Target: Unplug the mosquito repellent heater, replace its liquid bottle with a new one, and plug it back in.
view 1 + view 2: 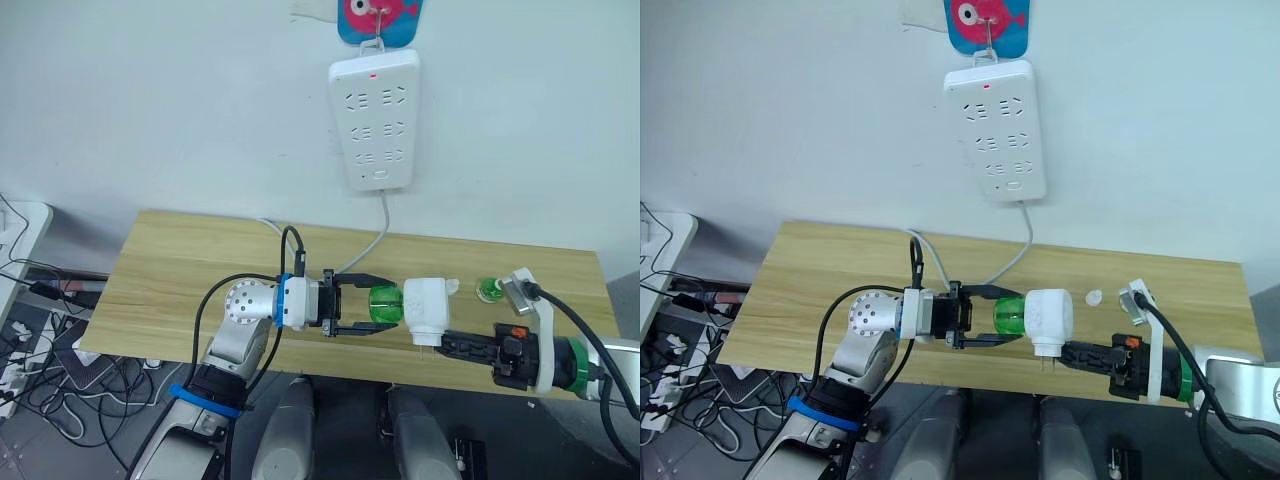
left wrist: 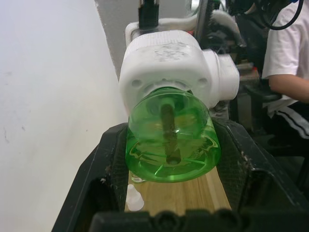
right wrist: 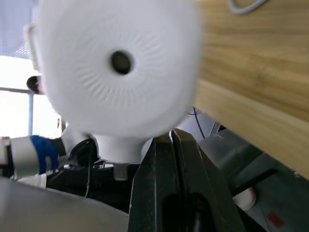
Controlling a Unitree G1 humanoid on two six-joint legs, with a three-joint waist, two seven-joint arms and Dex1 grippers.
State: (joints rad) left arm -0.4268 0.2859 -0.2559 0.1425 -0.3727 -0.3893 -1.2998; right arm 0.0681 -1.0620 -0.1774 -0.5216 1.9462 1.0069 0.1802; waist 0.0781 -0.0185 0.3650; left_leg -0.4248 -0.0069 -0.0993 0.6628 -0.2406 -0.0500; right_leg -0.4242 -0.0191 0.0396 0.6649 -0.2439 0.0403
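Heater first: your small white rounded plastic mosquito repellent heater is unplugged and held in the air well above the near edge of the pale wood-grain table, between the two arms. Your right gripper has its black fingers pressed together on the prong side, probably to push that side and turn the heater round. Your left gripper has its fingers apart on either side of the clear green plastic liquid bottle, which sits seated in the heater; the left wrist view shows the glossy dome-shaped bottle with a dark wick rod down its centre, and I cannot tell whether the pads actually touch it. My read is that this is the bottle-exchange step, but whether it is the old bottle or the new one I cannot say. A second small green bottle stands on the table near the right arm, with a small white cap lying beside it. On the wall above hangs the long white smooth plastic power strip, sockets free, its cord trailing onto the table.
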